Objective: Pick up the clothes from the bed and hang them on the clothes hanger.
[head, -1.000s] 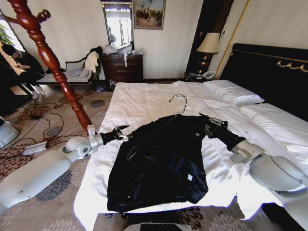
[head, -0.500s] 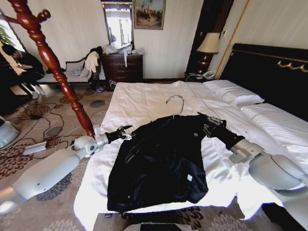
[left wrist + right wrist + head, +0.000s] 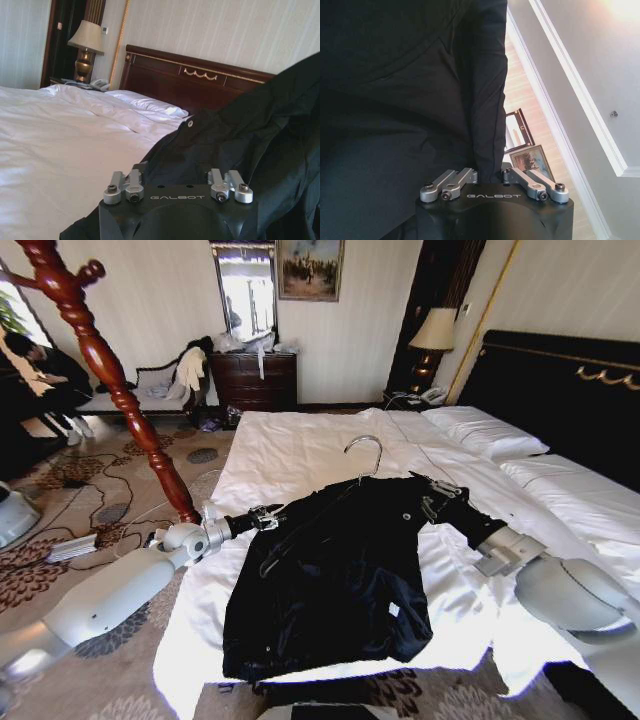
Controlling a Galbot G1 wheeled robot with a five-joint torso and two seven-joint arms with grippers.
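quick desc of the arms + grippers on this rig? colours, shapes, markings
Both arms are smooth, rounded pale grey shells tapering to silver wrist joints, then black forearm ends. The left gripper and right gripper are black with small silver metal parts. Each wrist view shows a black housing lettered GALBOT, with silver linkage bars and screws.

The word "GALBOT" stands in pale capital letters on the black housing of the left gripper (image 3: 176, 176), between its 2 silver metal finger linkages, with the black, slightly shiny jacket (image 3: 260, 135) just beyond it. The same word "GALBOT" stands on the black housing of the right gripper (image 3: 491, 176), again between the silver linkages. In the head view the small white tag (image 3: 394, 609) on the jacket is too small to read. No other writing can be read.
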